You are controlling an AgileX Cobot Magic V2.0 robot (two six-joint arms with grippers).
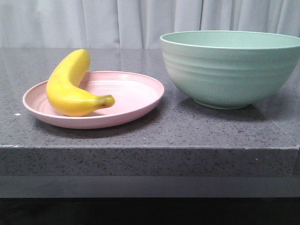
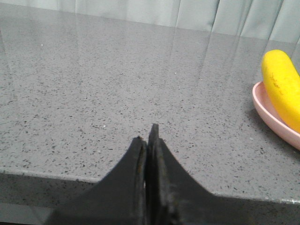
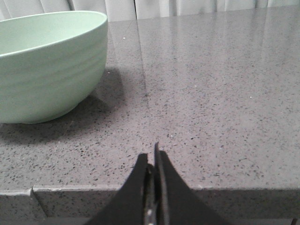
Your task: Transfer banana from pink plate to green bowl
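The yellow banana (image 1: 68, 86) lies on the left half of the pale-pink plate (image 1: 136, 96) at the table's left, stem tip pointing right. The mint-green bowl (image 1: 229, 68) stands empty to the plate's right. Neither gripper shows in the front view. My left gripper (image 2: 146, 136) is shut and empty at the table's front edge, left of the plate (image 2: 269, 115) and banana (image 2: 283, 86). My right gripper (image 3: 152, 154) is shut and empty at the front edge, to the right of the bowl (image 3: 47, 65).
The grey speckled stone table (image 1: 187, 131) has a front edge close to the camera (image 1: 150, 147). A pale curtain (image 1: 93, 21) hangs behind the table.
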